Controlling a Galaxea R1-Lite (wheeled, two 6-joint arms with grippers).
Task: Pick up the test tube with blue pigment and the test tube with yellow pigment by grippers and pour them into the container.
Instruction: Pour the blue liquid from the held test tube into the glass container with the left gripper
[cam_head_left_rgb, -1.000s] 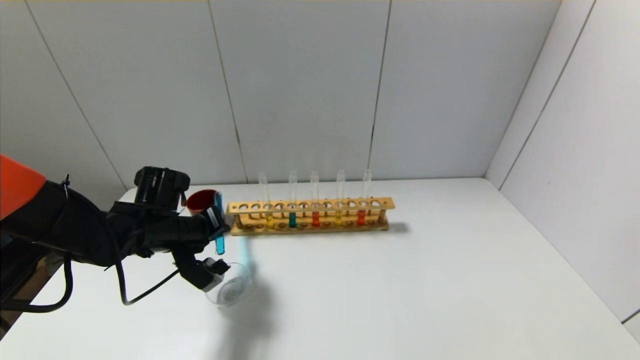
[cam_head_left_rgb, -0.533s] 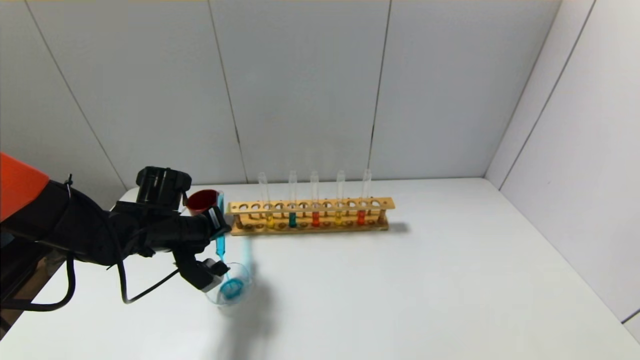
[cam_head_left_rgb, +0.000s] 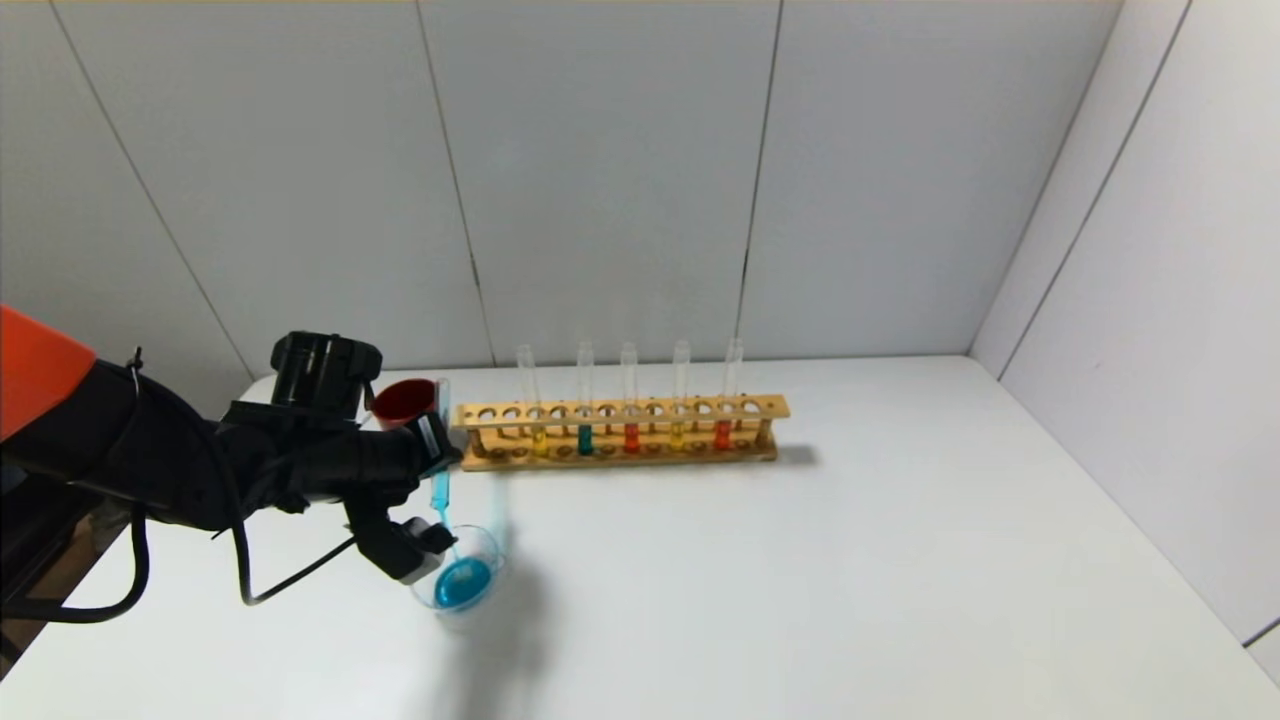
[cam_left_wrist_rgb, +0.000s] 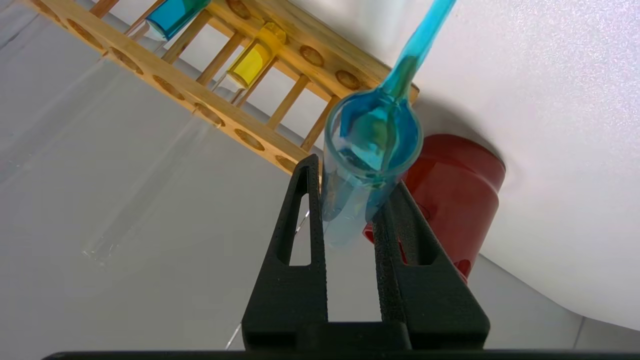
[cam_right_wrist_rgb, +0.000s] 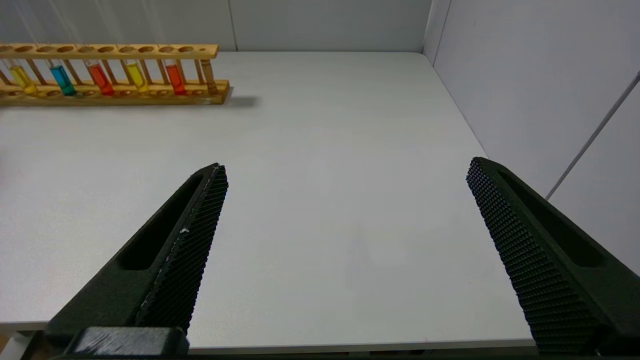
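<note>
The left claw (cam_left_wrist_rgb: 350, 200), clamped on the inverted test tube with blue pigment (cam_left_wrist_rgb: 367, 150), is pouring into the container (cam_head_left_rgb: 462, 578); next, the wide-open right claw (cam_right_wrist_rgb: 345, 200) fetches yellow

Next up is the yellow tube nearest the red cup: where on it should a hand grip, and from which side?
Grip the test tube with yellow pigment on its bare glass above the wooden rack, approaching from the front: it stands upright, its lower part caged by the rails. The open right hand is free; the left hand holds the blue tube.
</note>
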